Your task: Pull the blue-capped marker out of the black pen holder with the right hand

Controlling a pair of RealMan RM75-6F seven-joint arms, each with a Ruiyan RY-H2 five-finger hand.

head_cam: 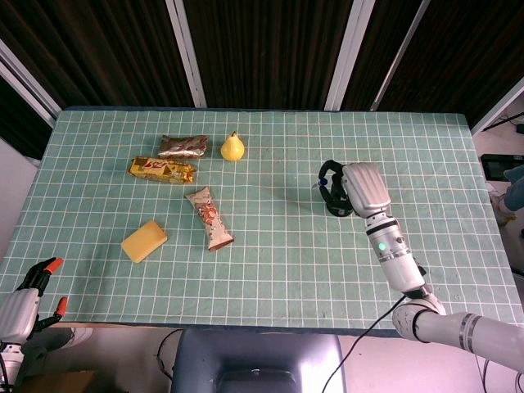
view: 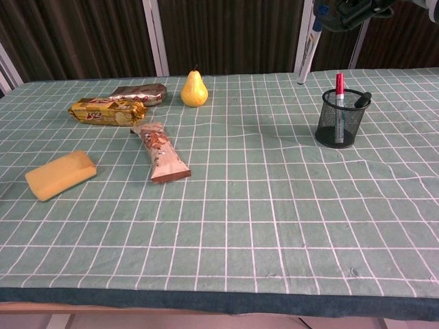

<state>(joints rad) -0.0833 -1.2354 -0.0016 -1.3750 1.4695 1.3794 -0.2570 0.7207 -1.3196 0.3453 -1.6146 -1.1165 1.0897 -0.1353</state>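
My right hand (head_cam: 360, 187) grips the blue-capped marker (view: 306, 55) by its top end. In the chest view the hand (view: 353, 8) sits at the top edge, and the white marker hangs tilted, fully clear of the black mesh pen holder (view: 341, 120), up and to its left. A red-capped marker (view: 339, 86) and a dark pen (view: 363, 99) stand in the holder. In the head view my hand covers most of the holder (head_cam: 331, 201). My left hand (head_cam: 24, 299) hovers above the table's near left corner, fingers apart and holding nothing.
On the green gridded cloth (view: 274, 205) a yellow pear (view: 194, 89), a silver-brown snack pack (view: 139, 91), a gold biscuit pack (view: 106, 111), a brown snack bar (view: 161, 151) and a yellow sponge block (view: 60, 174) lie at the left.
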